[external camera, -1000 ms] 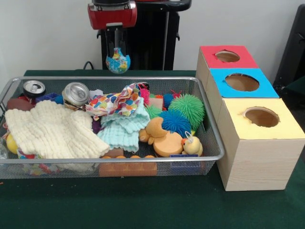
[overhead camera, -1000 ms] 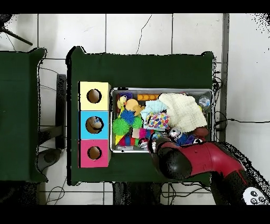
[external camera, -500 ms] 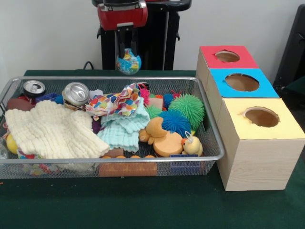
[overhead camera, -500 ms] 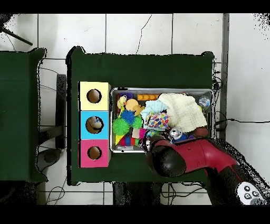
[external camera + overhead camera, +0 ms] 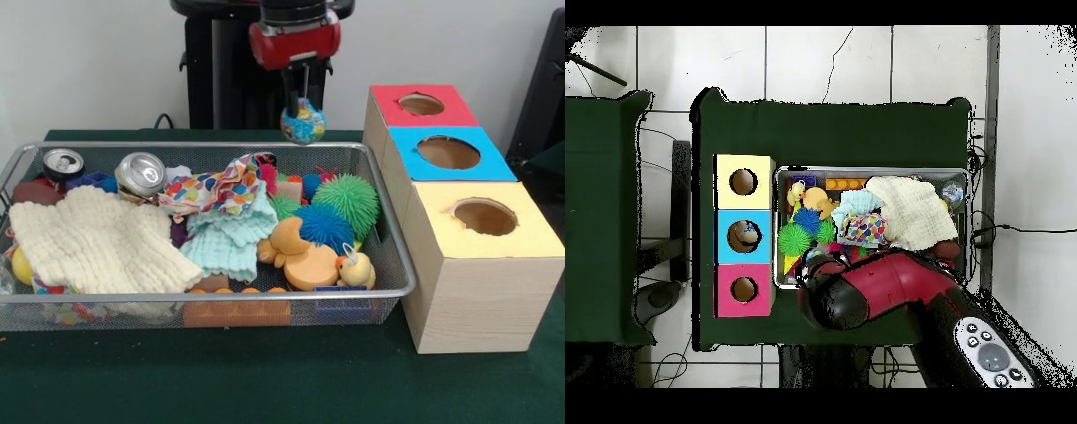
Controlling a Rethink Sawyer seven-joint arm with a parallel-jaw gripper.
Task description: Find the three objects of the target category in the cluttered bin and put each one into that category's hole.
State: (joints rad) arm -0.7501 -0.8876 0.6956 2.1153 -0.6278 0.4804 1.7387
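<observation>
Pincer (image 5: 304, 113) hangs above the far rim of the wire bin (image 5: 388, 256), closed on a small globe-patterned ball (image 5: 304, 124), blue with green and yellow patches. Ball is lifted clear of the bin, off to the side nearest the boxes.

Three boxes in a row beside the bin, each with a round hole on top: red box (image 5: 422, 105) farthest, blue box (image 5: 450, 153) in the middle, yellow box (image 5: 485, 231) nearest. In the overhead view something small lies inside the blue box's hole (image 5: 744, 236); cannot make out what.

Bin contents: cream knitted cloth (image 5: 93, 243) over the left half; two cans (image 5: 139, 173) standing at the far left corner; a dotted multicolour cloth (image 5: 214, 189) over a pale green cloth (image 5: 228, 240); a green spiky ball (image 5: 350, 200) and a blue spiky ball (image 5: 325, 227) touching; an orange toy (image 5: 300, 255) and a small yellow duck (image 5: 357, 268) at the near rim.

Overhead, the red arm (image 5: 885, 287) covers the bin's far edge. Green surface (image 5: 265, 371) beneath everything.
</observation>
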